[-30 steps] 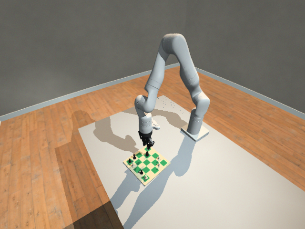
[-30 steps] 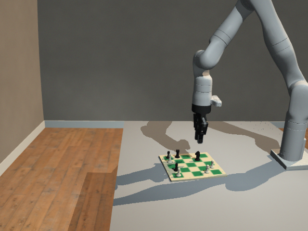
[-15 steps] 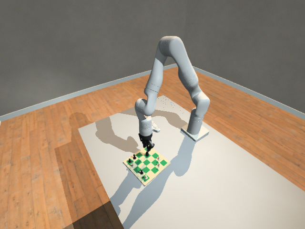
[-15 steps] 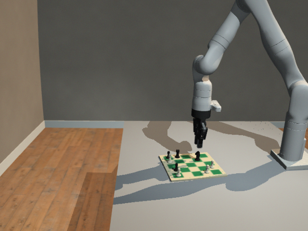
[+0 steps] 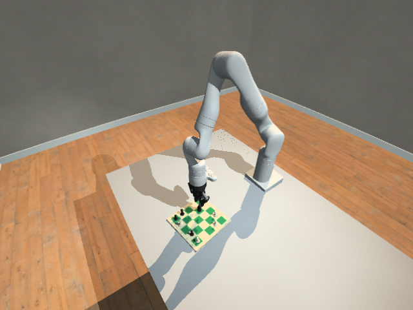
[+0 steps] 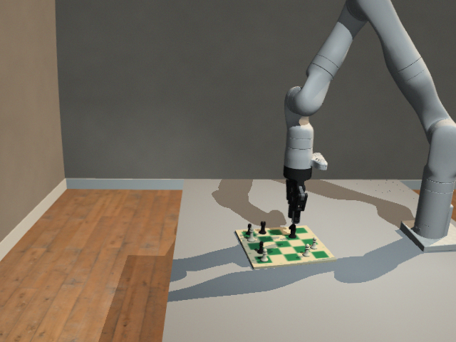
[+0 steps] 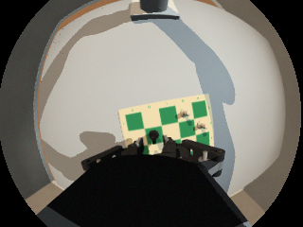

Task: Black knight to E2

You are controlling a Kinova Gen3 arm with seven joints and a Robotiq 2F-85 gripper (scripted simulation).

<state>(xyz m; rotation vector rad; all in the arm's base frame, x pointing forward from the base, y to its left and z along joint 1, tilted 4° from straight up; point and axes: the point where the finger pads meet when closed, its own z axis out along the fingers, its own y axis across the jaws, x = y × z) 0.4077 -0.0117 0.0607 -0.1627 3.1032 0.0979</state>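
Note:
The black knight stands upright on a square one in from the far edge of the small green and cream chessboard. My gripper hangs straight down right over it, fingers partly open and holding nothing. The fingertips are at about the level of the knight's top. In the wrist view the knight shows between the two fingers, with the board beyond it. I cannot read the letters and digits on the board's edge.
Other black pieces and white pawns stand on the board's left and right parts. The arm's base stands on the grey mat beyond the board. Wooden floor surrounds the mat.

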